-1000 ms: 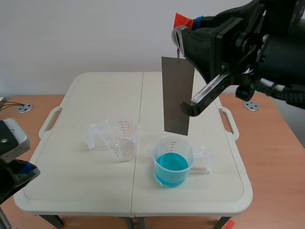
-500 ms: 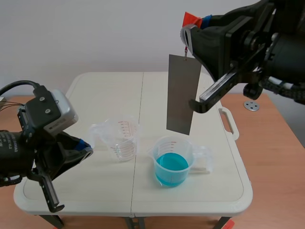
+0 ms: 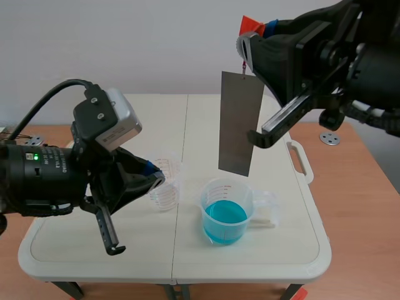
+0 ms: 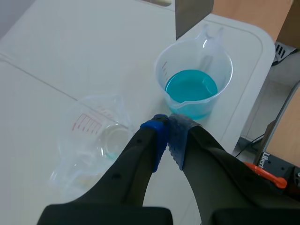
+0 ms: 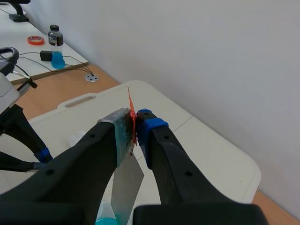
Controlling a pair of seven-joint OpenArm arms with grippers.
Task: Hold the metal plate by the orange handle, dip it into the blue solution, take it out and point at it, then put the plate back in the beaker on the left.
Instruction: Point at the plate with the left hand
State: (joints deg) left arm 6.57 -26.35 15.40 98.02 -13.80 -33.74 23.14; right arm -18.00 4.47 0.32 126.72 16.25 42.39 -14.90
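High over the counter [image 3: 125, 119], on the right-hand side, the right tool [image 3: 247, 39] is clamped on the orange handle [image 3: 252, 25]. You can see the thin orange tab squeezed between its two fingers in the right wrist view. Below it the metal plate [image 3: 240, 122] hangs straight down, a long grey strip. Its lower edge sits just above the rim of the beaker of blue solution [image 3: 226, 212], clear of the liquid. That beaker stands on the right half of the counter, handle turned away from the middle.

Now the other side. The left arm comes in low, and the left tool [image 4: 168, 123] is pinched closed on nothing at all, with its pads [image 4: 158, 129] pressed together. It hovers above the counter, tips aimed across toward the plate's side. The blue beaker is just ahead of the tips. The empty beaker [image 4: 101, 138], clear with red markings, stands beside the tool on the left half of the counter. From the scene view, the left tool partly hides that empty beaker.
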